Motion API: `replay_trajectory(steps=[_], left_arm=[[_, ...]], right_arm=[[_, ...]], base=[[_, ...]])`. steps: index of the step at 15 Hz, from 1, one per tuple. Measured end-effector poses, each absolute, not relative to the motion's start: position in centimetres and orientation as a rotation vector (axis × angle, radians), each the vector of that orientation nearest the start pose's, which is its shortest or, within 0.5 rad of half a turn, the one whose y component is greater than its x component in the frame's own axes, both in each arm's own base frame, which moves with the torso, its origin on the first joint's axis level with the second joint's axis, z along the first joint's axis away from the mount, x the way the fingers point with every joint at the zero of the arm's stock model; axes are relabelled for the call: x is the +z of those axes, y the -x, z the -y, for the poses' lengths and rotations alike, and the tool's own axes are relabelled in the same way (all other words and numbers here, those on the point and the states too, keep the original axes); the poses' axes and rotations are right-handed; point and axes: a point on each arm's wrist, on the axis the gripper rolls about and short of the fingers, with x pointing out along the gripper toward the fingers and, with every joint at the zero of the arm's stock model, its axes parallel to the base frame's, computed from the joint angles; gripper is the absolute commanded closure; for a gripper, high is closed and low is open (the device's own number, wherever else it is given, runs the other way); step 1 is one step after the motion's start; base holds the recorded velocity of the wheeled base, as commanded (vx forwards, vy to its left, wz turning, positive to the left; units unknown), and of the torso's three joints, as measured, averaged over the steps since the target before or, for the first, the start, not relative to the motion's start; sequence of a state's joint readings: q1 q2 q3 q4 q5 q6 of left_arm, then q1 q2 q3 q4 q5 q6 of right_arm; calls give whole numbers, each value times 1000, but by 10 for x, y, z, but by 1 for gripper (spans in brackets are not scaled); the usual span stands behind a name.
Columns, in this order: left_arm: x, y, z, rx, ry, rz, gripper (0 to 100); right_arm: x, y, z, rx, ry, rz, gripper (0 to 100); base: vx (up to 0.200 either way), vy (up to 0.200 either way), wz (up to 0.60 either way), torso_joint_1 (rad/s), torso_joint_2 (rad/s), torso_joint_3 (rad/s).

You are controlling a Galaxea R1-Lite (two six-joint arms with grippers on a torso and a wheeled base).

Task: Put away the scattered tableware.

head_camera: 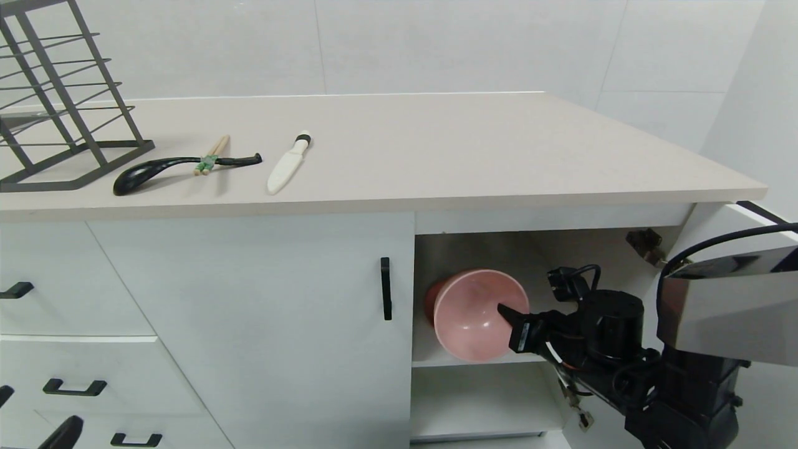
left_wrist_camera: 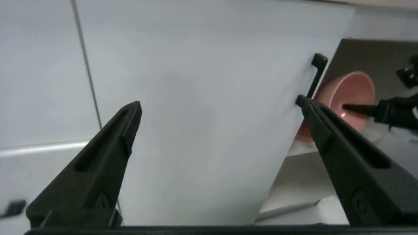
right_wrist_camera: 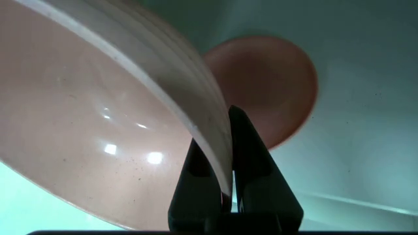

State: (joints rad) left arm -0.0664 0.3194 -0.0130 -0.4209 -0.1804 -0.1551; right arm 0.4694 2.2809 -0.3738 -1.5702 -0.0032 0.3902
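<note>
The right gripper (head_camera: 508,312) is pinching the rim of a pink bowl (head_camera: 474,315) between two narrow black fingers, one inside the rim and one outside, as the right wrist view is showing (right_wrist_camera: 219,150). In the head view the bowl is sitting at the gripper's nine o'clock, tipped on edge inside the open cabinet (head_camera: 536,249) with its glossy, smooth hollow facing outward and its lower rim hanging just over the white shelf (head_camera: 430,360); whether it is touching the shelf cannot be told. Behind the rim a darker reddish round shape (right_wrist_camera: 274,85) is showing against the cabinet's back. The left gripper (left_wrist_camera: 219,104) is hanging with its long black fingers spread wide, holding nothing, in front of the flat white door (left_wrist_camera: 196,78). Above, the matte beige countertop (head_camera: 436,149) is spanning the view. At its ten o'clock corner a dark wire rack (head_camera: 56,93) is standing. Just at the rack's four o'clock a shiny black ladle (head_camera: 143,171) is lying, and a pair of pale wooden chopsticks (head_camera: 211,156) is lying across its handle. A cream knife-shaped utensil (head_camera: 287,165) with a dark band is lying near them at three o'clock.
</note>
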Motion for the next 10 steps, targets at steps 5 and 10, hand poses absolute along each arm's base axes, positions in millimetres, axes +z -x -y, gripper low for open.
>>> replay_trajectory(steps=[5, 10], left_arm=[[109, 9, 4, -179, 194, 96, 0], [100, 14, 4, -166, 224, 78, 0]], right_arm=[[-5, -284, -138, 376, -304, -413, 100], [-12, -292, -137, 367, -308, -413, 100]], base=[[0, 0, 0, 0, 0, 0], [0, 0, 0, 0, 0, 0]])
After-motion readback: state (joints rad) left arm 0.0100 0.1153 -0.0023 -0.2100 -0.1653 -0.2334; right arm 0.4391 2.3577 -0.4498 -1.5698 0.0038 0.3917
